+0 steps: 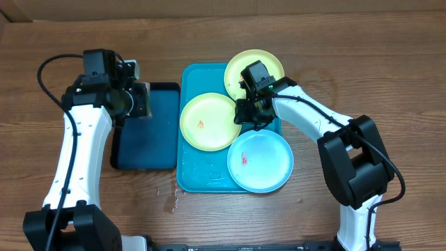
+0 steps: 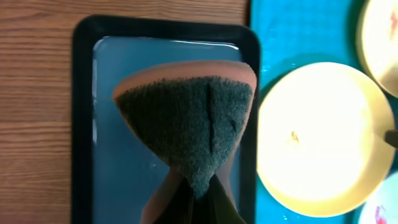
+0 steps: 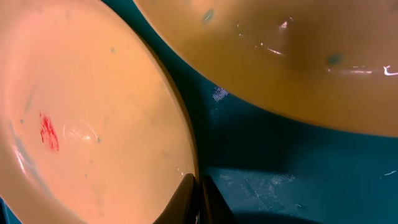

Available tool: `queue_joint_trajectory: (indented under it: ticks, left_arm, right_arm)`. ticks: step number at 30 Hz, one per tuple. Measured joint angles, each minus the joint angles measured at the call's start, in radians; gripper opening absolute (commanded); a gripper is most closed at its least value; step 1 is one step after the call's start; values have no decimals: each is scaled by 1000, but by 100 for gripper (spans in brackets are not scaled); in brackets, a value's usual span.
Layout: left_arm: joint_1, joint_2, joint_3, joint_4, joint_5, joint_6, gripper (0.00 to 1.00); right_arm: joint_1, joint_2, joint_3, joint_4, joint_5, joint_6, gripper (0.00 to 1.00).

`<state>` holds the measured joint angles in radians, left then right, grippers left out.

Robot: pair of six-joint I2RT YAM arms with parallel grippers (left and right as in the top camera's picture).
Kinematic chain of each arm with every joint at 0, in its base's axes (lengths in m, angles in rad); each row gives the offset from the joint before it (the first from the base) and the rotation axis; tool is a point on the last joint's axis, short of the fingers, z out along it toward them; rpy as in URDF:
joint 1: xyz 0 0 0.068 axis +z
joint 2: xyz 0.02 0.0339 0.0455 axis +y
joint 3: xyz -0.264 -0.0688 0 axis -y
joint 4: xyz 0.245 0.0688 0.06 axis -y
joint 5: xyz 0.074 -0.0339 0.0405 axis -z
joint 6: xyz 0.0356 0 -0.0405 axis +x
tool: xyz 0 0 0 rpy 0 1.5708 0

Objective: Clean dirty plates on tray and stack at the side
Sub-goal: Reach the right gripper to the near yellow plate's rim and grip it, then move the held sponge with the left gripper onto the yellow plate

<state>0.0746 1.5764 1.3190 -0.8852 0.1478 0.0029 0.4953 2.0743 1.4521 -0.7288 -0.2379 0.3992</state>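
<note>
Three plates sit on one turquoise tray [image 1: 203, 180] at the middle of the bench [image 1: 390, 63]: two green and one blue. The middle green plate [image 1: 208, 122] lies toward the tray's left side and carries a small orange smear [image 1: 201, 125]. The far green plate [image 1: 256, 68] lies at the tray's back right corner, hanging partly over the rim, and its edge stops just short of the middle one. The blue plate [image 1: 261, 162] lies at the front right, also reaching past the tray's edge, with one red smear [image 1: 244, 158] left of its centre.

The right end effector [image 3: 200, 200] is down at the right edge of the middle green plate, its two fingers drawn together on that plate's rim, in the gap between the two green plates.

Just left of the turquoise tray, touching it or nearly so, lies one smaller dark-blue tray [image 1: 150, 136] with a black rim and a shallow film of liquid. The left end effector [image 2: 194, 191] hangs over it, clamped on one sponge [image 2: 186, 121], whose dark green scrubbing face points at the wrist camera.

A few wet spots [image 1: 171, 199] mark the bench in front of the two trays.
</note>
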Motion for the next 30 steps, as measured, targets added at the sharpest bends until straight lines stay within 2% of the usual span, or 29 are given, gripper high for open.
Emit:
queue_joint_trajectory:
  ticks: [4,9,11,14,20,30]
  left_arm:
    - [-45,0,0,3,17,0,4]
    - [-129,0,0,17,51,-14,5]
    - [-159,1,0,18,58,-34,4]
    - [-208,17,0,18,62,-77,4]
    - [-277,131,0,63,62,-117,4]
    - [-289,308,0,127,62,-139,4]
  right_arm:
    - [1,0,0,-9,-2,19,4]
    - [5,1,0,-6,-1,38,12]
    - [6,1,-1,-5,-2,39,12]
    - [10,1,-1,-6,-1,41,6]
    - [10,1,-1,-6,0,45,4]
    - [10,1,-1,-5,0,45,4]
